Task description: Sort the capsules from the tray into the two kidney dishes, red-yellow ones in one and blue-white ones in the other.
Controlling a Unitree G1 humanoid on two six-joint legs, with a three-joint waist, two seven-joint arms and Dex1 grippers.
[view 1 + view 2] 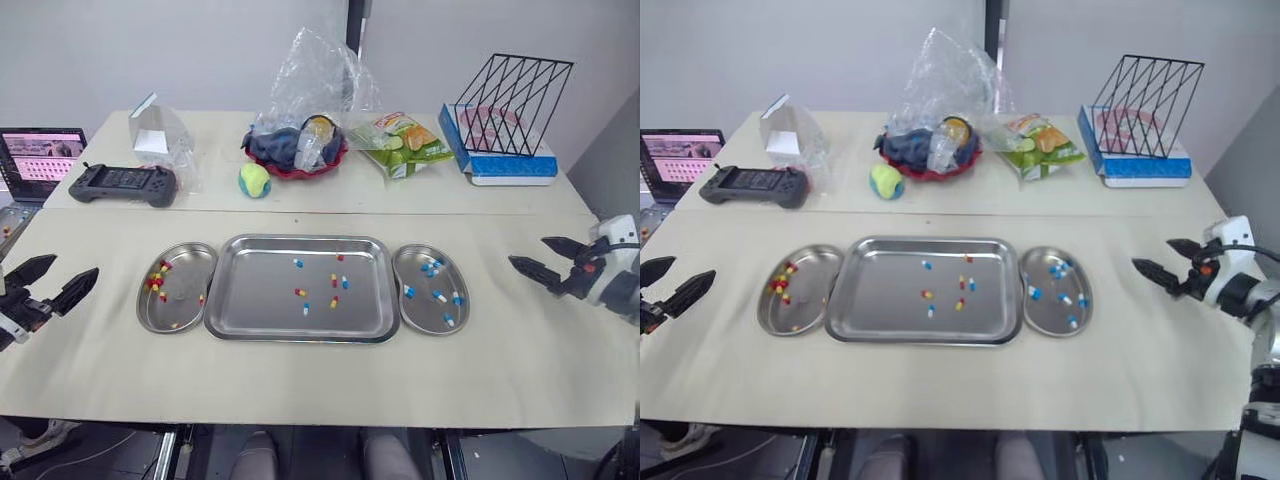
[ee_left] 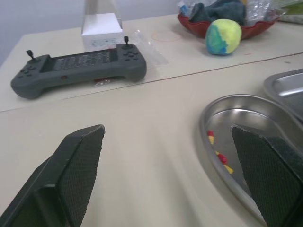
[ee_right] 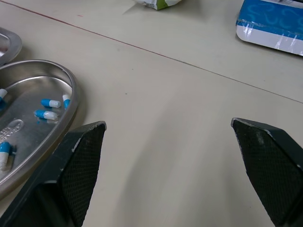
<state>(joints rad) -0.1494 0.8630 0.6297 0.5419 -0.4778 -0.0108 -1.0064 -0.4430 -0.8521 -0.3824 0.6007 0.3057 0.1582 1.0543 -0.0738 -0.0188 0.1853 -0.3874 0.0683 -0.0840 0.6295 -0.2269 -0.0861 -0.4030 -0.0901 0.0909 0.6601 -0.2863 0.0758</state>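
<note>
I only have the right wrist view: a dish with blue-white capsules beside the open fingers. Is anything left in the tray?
Observer: Yes. The tray holds several capsules, both red-yellow capsules and blue-white capsules.
Operator: Where do the red-yellow ones go?
Observer: Into the left kidney dish, on the far side of the tray from yours. It has red-yellow ones in it.
Operator: And the other arm?
Observer: The left gripper hovers beside that dish, fingers open, holding nothing.
</note>
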